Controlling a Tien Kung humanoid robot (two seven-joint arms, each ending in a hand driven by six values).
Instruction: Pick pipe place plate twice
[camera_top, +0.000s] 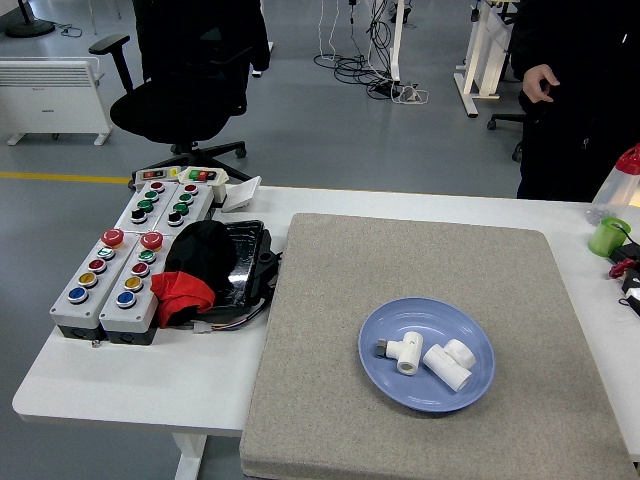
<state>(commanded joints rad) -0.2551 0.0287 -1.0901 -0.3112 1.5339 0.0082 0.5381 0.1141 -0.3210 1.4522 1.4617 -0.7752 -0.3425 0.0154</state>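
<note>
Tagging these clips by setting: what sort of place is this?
Probably a robotics lab or workshop: push-button control boxes on the white table, cables across the grey floor, an office chair and more desks behind.

I have one feed, the head view, set high on my side of the white table (130, 375) and tilted forward and down. The table's near edge sits at the bottom, the grey mat (420, 300) fills the middle at moderate range, and the floor with an office chair (185, 85) stretches beyond the far edge.
</note>
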